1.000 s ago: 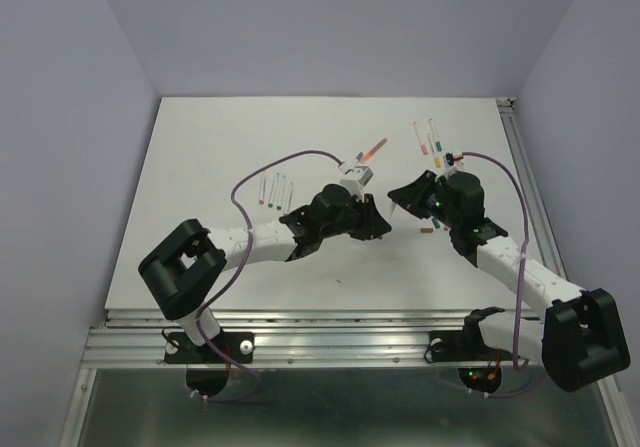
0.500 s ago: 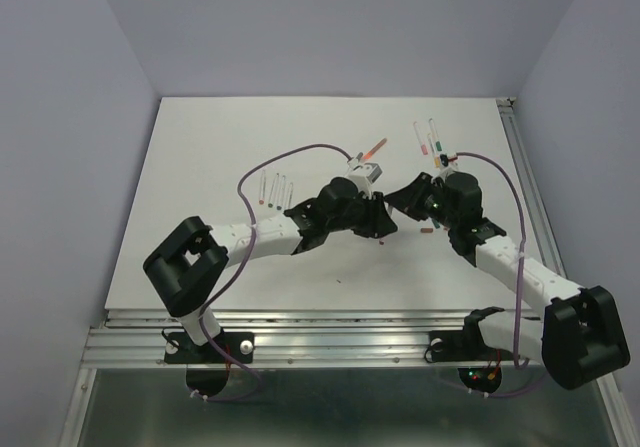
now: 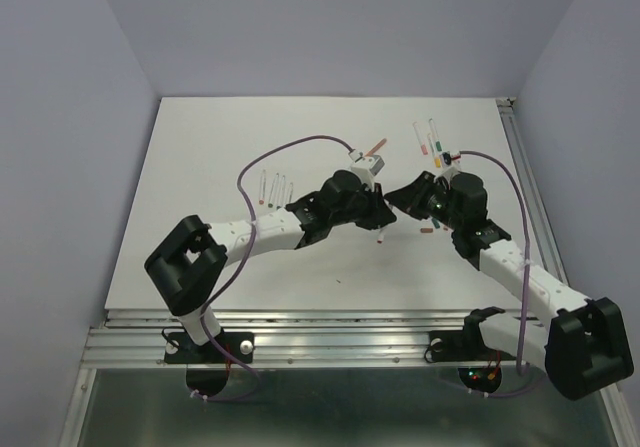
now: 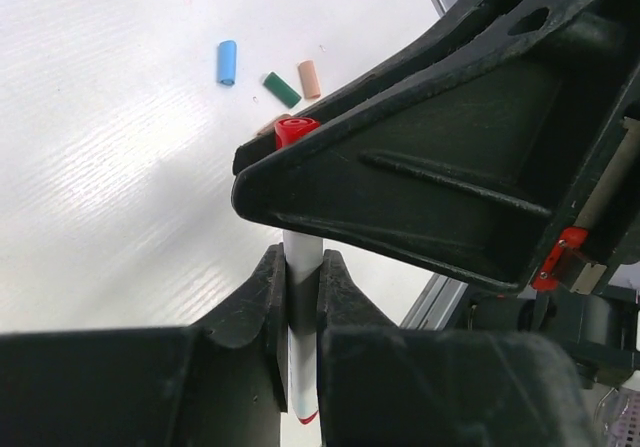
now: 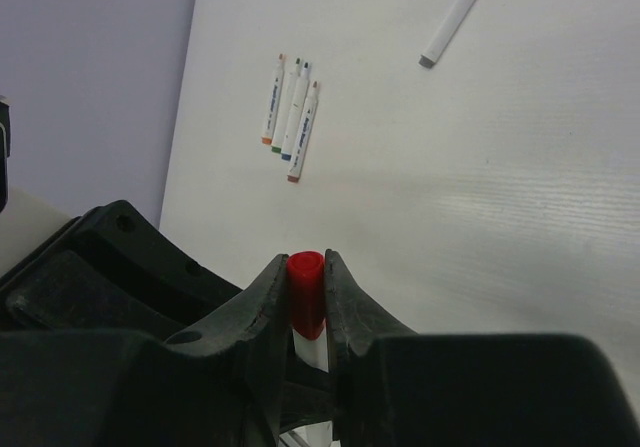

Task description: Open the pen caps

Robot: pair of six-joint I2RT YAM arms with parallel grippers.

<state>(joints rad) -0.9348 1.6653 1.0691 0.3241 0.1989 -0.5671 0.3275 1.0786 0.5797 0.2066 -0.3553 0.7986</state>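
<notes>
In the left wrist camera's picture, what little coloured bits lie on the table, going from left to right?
First the blue cap → dark green cap → pale orange cap. The red cap, on the pen in the left gripper, overlaps them, so it is left out.

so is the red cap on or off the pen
On: right wrist view shows the red cap seated against the white barrel.

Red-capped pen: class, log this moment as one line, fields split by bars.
left gripper: shut on pen | right gripper: shut on red cap | red cap: not yet off | loose: blue cap, green cap
</notes>
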